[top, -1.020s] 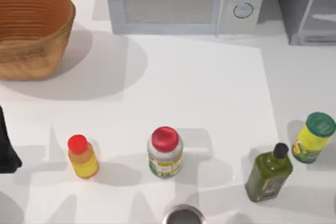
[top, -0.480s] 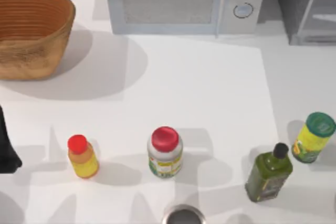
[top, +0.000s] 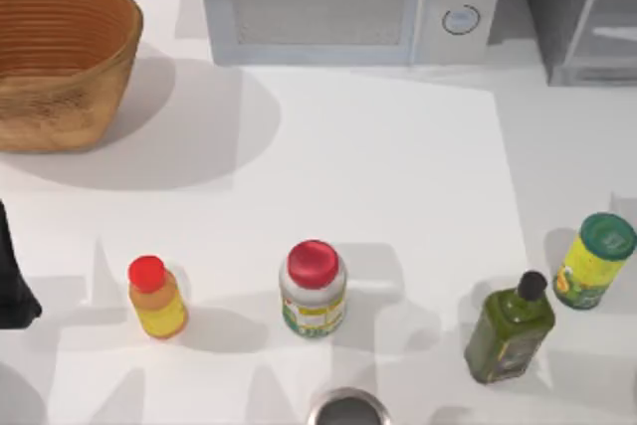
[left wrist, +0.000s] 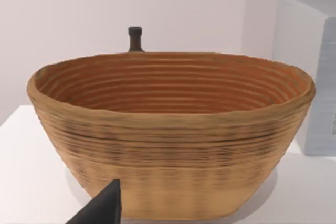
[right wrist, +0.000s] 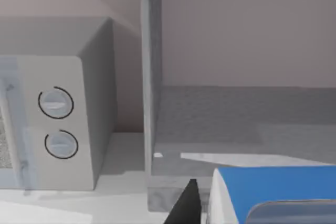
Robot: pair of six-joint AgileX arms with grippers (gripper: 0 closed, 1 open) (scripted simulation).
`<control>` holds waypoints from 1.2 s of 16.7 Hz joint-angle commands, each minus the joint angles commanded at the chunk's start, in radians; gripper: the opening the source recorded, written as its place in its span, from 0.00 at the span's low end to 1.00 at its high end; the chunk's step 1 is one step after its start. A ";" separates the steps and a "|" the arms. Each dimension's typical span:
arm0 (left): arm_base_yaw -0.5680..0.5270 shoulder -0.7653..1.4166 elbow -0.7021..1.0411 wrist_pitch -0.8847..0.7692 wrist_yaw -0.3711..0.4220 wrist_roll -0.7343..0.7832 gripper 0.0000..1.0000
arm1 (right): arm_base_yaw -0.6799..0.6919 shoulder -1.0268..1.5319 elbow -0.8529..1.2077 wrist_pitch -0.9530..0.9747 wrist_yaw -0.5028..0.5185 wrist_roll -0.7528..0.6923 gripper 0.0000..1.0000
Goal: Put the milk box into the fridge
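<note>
Since a second ago only the shadows at the desk's [top: 398,146] right have shifted — right fingers [right wrist: 185,204] grasping the milk box [right wrist: 273,192] before the open fridge [right wrist: 220,114], I'd ease it in level.

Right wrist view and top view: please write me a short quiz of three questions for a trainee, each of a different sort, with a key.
1. True or false: in the right wrist view, the milk box is in front of the fridge.
2. What stands directly beside the fridge? A) the microwave B) a basket C) a green bottle
3. Fill in: the cap of the white jar is ___.

Key: 1 true; 2 A; 3 red.
</note>
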 joint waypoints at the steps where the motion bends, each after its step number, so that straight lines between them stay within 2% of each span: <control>1: 0.000 0.000 0.000 0.000 0.000 0.000 1.00 | -0.014 0.102 0.044 0.054 -0.011 0.004 0.00; 12: 0.000 0.000 0.000 0.000 0.000 0.000 1.00 | -0.162 1.333 0.578 0.705 -0.144 0.018 0.00; 16: 0.000 0.000 0.000 0.000 0.000 0.000 1.00 | -0.202 1.600 0.712 0.868 -0.173 0.011 0.00; 20: 0.000 0.000 0.000 0.000 0.000 0.000 1.00 | -0.222 1.700 0.772 0.939 -0.182 0.012 0.00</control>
